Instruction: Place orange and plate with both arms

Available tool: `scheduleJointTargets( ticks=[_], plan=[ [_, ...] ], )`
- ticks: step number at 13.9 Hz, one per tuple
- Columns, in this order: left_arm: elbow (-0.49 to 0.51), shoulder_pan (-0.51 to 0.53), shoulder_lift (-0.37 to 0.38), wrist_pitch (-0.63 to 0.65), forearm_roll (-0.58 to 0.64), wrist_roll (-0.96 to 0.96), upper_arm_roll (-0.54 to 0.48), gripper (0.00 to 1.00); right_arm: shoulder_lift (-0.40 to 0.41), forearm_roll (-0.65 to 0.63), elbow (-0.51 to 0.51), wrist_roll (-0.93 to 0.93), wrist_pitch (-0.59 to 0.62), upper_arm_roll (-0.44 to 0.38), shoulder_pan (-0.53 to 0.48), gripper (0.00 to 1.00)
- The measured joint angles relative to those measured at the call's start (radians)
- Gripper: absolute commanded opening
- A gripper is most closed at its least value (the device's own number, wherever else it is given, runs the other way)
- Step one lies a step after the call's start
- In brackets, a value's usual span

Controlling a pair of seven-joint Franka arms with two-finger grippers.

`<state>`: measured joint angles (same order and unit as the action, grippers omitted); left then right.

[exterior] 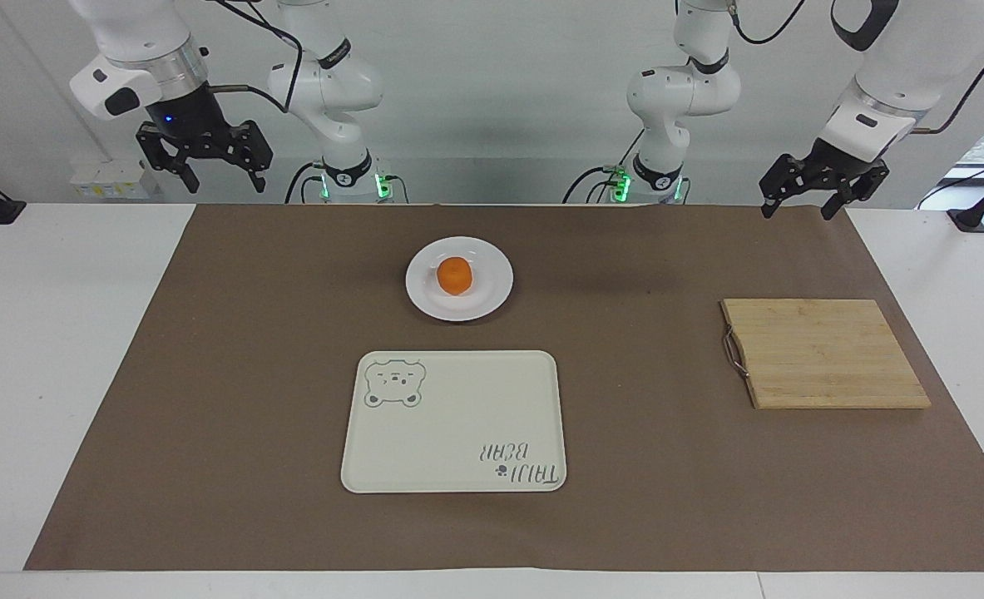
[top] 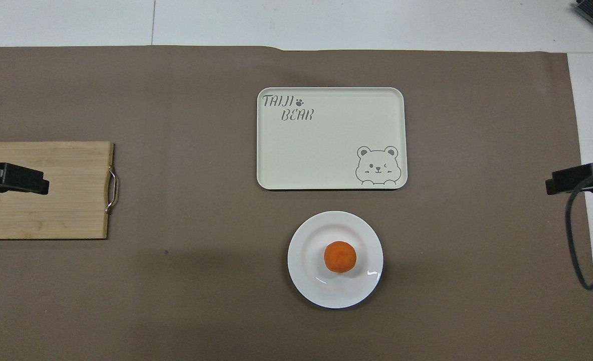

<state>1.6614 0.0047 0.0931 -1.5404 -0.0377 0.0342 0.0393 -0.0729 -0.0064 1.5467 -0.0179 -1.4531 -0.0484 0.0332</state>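
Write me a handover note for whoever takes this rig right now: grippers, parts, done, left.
Left gripper: open, empty, raised at the left arm's end of the table, waiting.
Right gripper: open, empty, raised at the right arm's end.
Orange sits on the plate, which lies on the brown mat nearer to the robots than the bear tray. Cutting board lies toward the left arm's end.
Done: nothing visible; neither item gripped.
Left: probably grasp the orange and plate and place them; destinations unclear.
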Motion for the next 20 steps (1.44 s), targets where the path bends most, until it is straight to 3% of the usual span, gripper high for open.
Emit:
scheduleJointTargets(
  ticks=[16, 20],
  plan=[
    [0.000, 0.000, 0.000, 0.000, 0.000, 0.000, 0.000, 1.00, 0.000, 0.000, 0.000, 0.000, 0.003, 0.000, 0.000, 1.00],
    [0.000, 0.000, 0.000, 0.000, 0.000, 0.000, 0.000, 1.00, -0.010, 0.006, 0.001, -0.021, 0.072, 0.005, 0.003, 1.00]
  ],
)
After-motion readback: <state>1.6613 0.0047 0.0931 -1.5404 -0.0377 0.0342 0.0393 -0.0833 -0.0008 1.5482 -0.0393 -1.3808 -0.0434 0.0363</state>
